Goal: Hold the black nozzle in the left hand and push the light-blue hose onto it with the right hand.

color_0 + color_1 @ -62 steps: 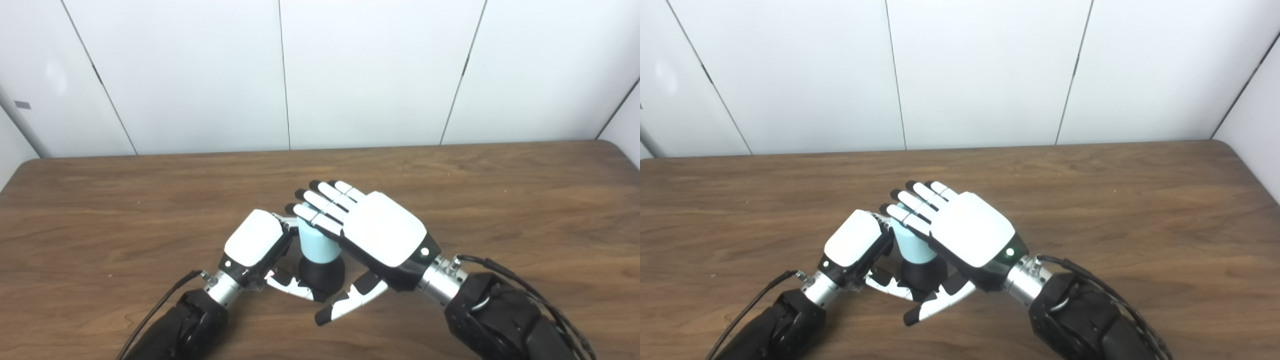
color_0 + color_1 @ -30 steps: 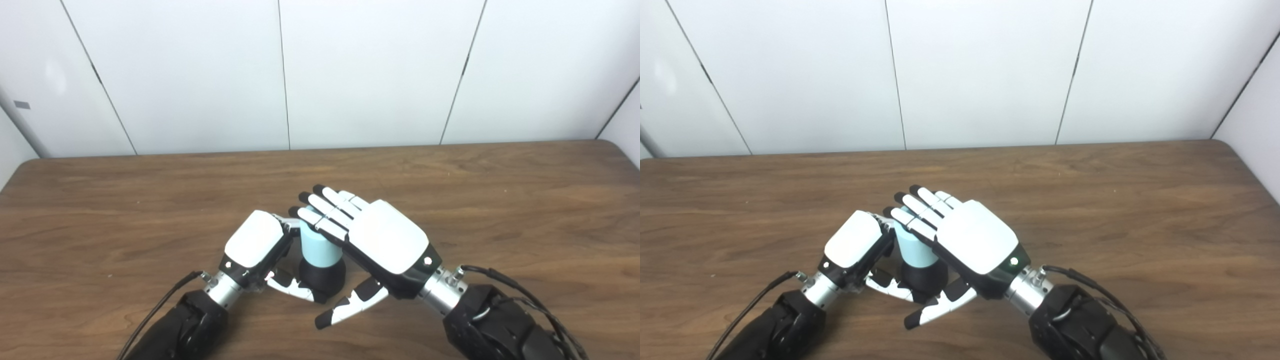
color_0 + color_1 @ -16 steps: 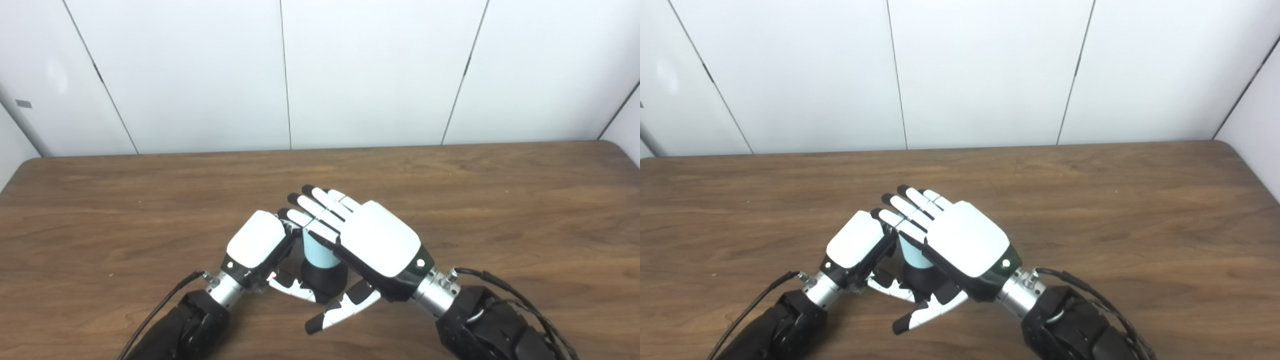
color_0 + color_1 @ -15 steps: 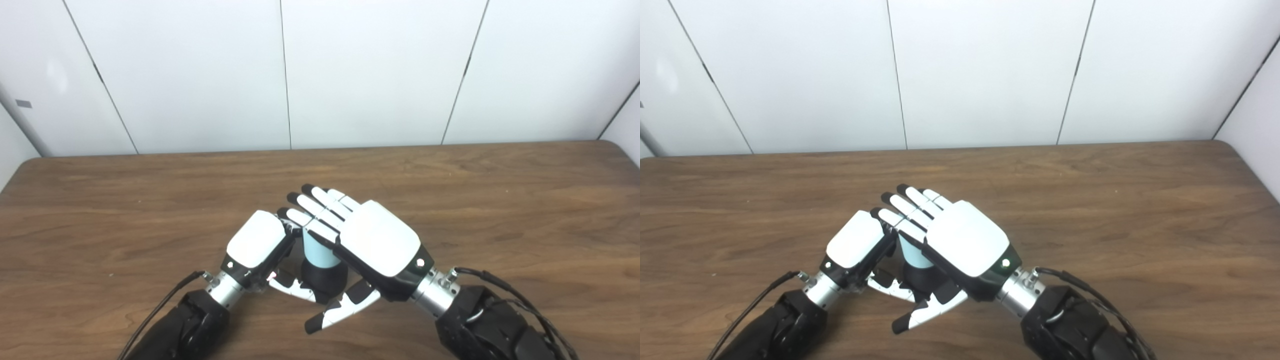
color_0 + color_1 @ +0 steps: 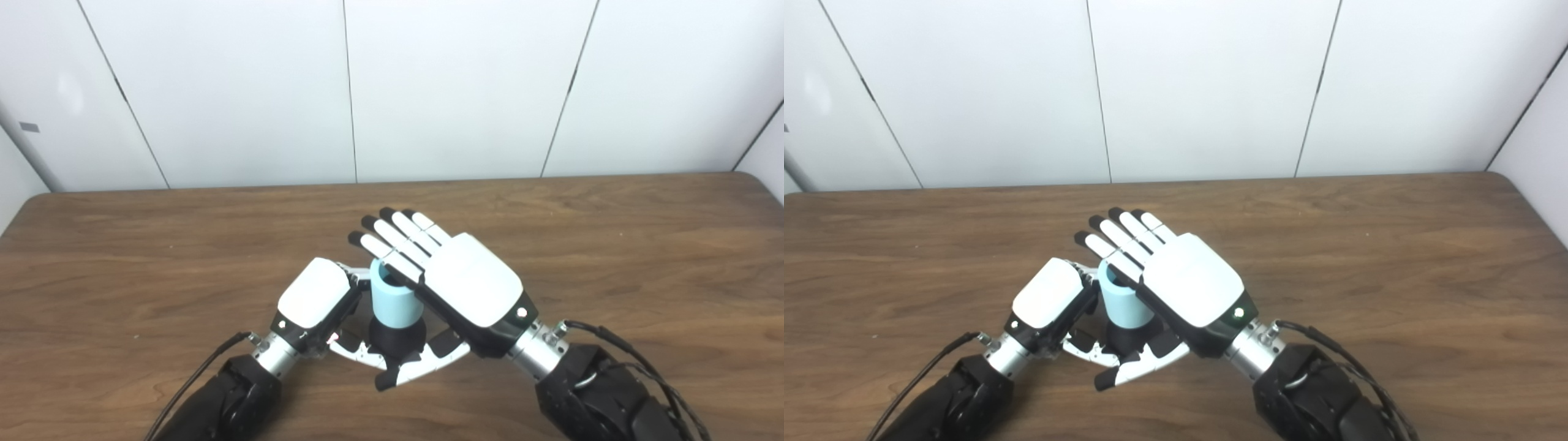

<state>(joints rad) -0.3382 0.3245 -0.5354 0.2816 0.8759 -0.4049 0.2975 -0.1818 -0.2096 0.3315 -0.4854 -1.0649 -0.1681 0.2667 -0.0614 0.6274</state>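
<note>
- Light-blue hose [image 5: 396, 300] — short upright tube, open top visible, seated on the black nozzle [image 5: 397, 338]; the pair stands on the wooden table [image 5: 612, 245], near its front-middle.
- Black nozzle: directly under the hose, touching it; only its lower dark body shows.
- Left robot hand [image 5: 318, 300] — just left of the hose, fingers curled round the nozzle's far side, thumb in front at its base; pinching the nozzle.
- Right robot hand [image 5: 456, 278] — just right of the hose, fingers straight and spread, lying across the hose's top rim; thumb reaches below, in front of the nozzle. Holds nothing.
</note>
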